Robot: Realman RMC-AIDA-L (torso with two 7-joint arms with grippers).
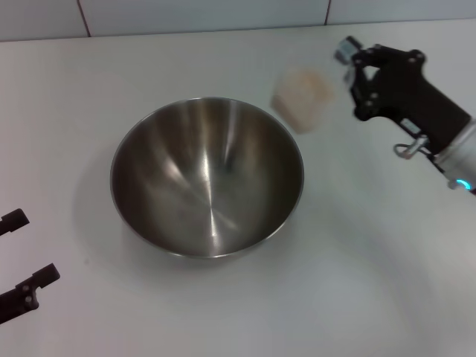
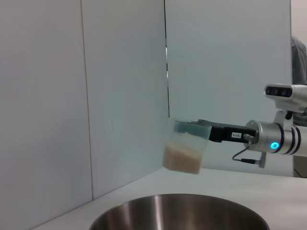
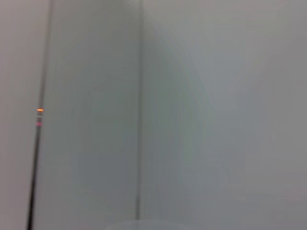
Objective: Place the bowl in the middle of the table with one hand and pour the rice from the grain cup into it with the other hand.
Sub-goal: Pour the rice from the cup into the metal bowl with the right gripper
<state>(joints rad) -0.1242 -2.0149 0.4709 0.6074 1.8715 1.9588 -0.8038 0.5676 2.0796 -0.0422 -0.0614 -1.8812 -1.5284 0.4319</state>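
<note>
The steel bowl (image 1: 208,178) stands upright in the middle of the white table (image 1: 372,290), and its inside looks bare. In the left wrist view its rim (image 2: 182,203) fills the lower edge. My right gripper (image 1: 343,68) is shut on the grain cup (image 1: 301,98) and holds it in the air just beyond the bowl's far right rim. In the left wrist view the clear cup (image 2: 184,152) hangs slightly tilted from the right gripper (image 2: 207,131), with pale rice (image 2: 182,160) in its lower half. My left gripper (image 1: 22,254) rests open at the near left, apart from the bowl.
A pale tiled wall (image 1: 201,13) runs along the table's far edge. White wall panels (image 2: 96,96) show behind the cup. The right wrist view shows only the blurred wall (image 3: 192,115).
</note>
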